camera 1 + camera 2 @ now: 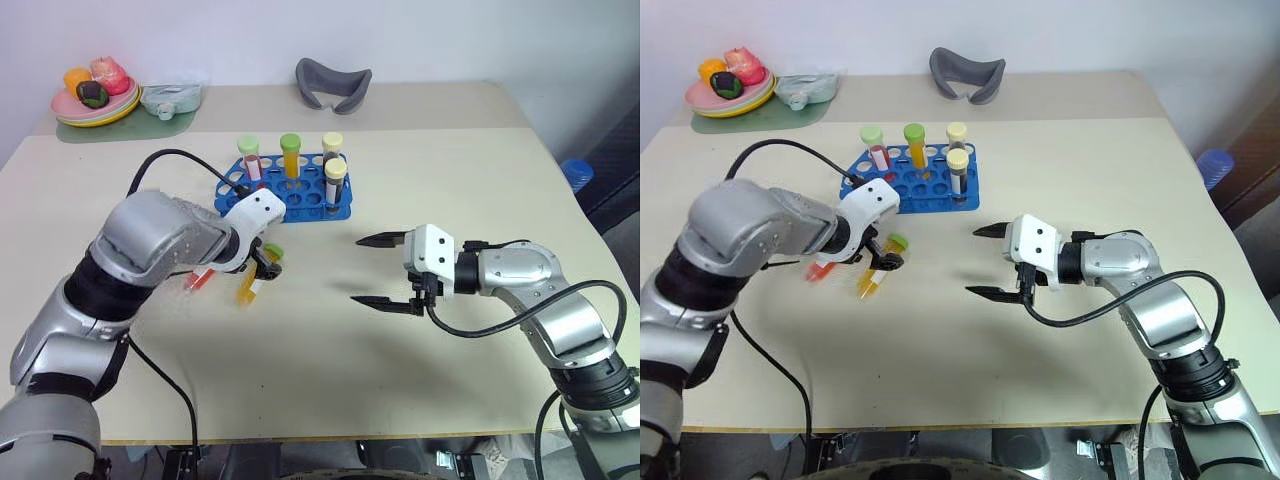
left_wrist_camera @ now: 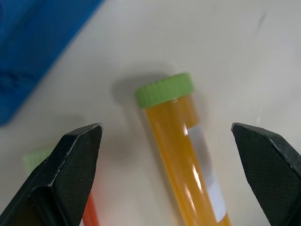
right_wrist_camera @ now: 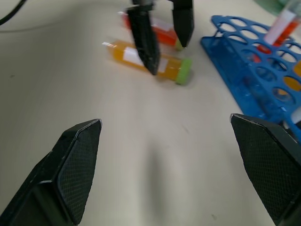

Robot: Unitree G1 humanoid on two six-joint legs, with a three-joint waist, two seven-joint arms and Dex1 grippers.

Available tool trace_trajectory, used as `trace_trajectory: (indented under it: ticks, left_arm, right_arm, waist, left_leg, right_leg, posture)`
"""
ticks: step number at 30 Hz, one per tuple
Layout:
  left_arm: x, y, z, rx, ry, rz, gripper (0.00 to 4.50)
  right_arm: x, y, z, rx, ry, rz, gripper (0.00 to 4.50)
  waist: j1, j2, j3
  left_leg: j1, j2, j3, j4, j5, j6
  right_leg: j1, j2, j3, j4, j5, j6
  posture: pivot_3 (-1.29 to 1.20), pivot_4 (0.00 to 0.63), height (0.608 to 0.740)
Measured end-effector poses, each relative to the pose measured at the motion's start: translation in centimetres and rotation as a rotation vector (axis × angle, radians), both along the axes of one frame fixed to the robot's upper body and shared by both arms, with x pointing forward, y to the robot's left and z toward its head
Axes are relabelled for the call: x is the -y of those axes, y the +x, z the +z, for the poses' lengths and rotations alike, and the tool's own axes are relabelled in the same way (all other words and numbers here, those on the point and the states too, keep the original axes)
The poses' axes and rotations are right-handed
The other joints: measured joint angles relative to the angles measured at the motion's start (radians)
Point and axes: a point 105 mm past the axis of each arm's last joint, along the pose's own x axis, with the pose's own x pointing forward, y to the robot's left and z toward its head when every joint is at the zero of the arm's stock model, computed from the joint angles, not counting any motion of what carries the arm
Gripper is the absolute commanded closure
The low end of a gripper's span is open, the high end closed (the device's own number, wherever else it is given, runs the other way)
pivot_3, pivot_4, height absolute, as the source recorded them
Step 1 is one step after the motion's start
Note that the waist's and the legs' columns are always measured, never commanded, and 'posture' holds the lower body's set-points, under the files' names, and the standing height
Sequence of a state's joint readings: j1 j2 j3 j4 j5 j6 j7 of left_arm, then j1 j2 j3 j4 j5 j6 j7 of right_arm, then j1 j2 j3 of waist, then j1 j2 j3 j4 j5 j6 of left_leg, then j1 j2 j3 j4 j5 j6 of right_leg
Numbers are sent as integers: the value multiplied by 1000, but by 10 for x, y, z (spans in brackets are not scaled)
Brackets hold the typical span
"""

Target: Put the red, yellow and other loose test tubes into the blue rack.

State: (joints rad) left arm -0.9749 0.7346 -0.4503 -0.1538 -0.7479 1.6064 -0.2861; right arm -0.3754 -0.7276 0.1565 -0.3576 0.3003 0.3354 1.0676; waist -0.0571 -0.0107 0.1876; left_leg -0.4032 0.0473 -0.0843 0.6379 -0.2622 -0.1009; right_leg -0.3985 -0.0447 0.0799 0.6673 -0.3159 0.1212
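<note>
Right claw (image 1: 382,271) wide, left claw (image 2: 169,136) wide over yellow tube (image 2: 181,141), red tube (image 1: 199,279) half-hidden

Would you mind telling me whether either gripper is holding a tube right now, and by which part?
Nothing is held. The open left gripper straddles the yellow tube lying on the table, not clamping it; the right gripper is open over bare table.

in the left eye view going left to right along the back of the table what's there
Fruit plate → pale green pouch → grey curved piece.
</note>
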Motion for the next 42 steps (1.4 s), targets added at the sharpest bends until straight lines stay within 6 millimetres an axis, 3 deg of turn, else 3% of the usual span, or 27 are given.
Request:
trace_trajectory:
  ticks: [18, 23, 31, 36, 42]
  left_arm:
    - [13, 4, -11, -107, 120, 58, 0]
    - [22, 3, -13, -119, 94, 72, 2243]
    - [21, 3, -13, -102, 86, 110, 2243]
    - [23, 2, -14, -103, 58, 122, 3672]
    - [21, 3, -12, -69, 27, 144, 3672]
  right_arm:
    - [-9, -3, -4, -5, 22, 25, 29]
    - [-9, -2, -5, -7, 27, 17, 0]
    - [-11, -3, -6, -9, 30, 12, 0]
    - [-12, -3, -8, -13, 30, 15, 0]
    - [-12, -3, -7, -8, 30, 11, 0]
  waist:
    - [14, 0, 0]
    - [15, 1, -1]
    - [14, 1, -1]
    - [14, 1, -1]
    - [12, 1, -1]
  left_leg:
    - [-3, 0, 0, 8, -2, 3]
    - [-3, -1, 0, 9, -2, 3]
    - [-2, -1, 0, 9, -2, 3]
    - [-2, -1, 0, 9, -1, 2]
    - [-3, -1, 0, 9, 0, 0]
  right_leg:
    - [1, -1, 0, 0, 0, 0]
    - [2, -1, 0, 0, 0, 1]
    - [2, -1, 0, 1, 0, 1]
    - [2, -1, 0, 1, 0, 1]
    - [1, -1, 0, 2, 0, 1]
  posture:
    - [0, 150, 740]
    - [0, 150, 740]
    - [0, 150, 740]
    - [0, 150, 740]
    - [0, 150, 740]
